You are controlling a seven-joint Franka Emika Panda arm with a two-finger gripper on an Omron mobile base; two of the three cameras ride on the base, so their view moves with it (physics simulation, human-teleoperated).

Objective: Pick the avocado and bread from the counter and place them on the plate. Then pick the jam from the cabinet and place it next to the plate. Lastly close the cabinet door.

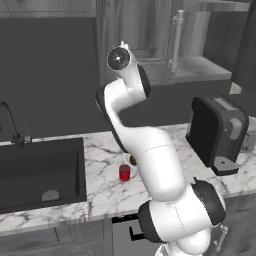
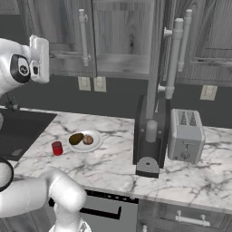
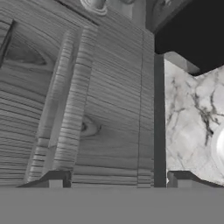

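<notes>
The white plate (image 2: 85, 146) sits on the marble counter (image 2: 113, 163) and carries the dark olive avocado (image 2: 76, 138) and the pinkish-brown bread (image 2: 88, 140). The red jam (image 2: 57, 148) (image 1: 124, 172) stands on the counter just left of the plate. The cabinet door (image 2: 156, 68) stands swung out, showing its white bar handle (image 2: 174, 59) (image 1: 176, 40) and the pale shelf (image 1: 202, 67). My hand is raised at cabinet height, left of the door. In the hand view, my gripper (image 3: 117, 181) is open just off the wood-grain door panel (image 3: 100, 109), with nothing between its fingers.
A dark coffee machine (image 2: 149, 136) (image 1: 217, 132) and a silver toaster (image 2: 186, 136) stand on the counter right of the plate. The dark sink (image 1: 40, 172) with its tap lies at the left. Closed cabinet doors line the wall above.
</notes>
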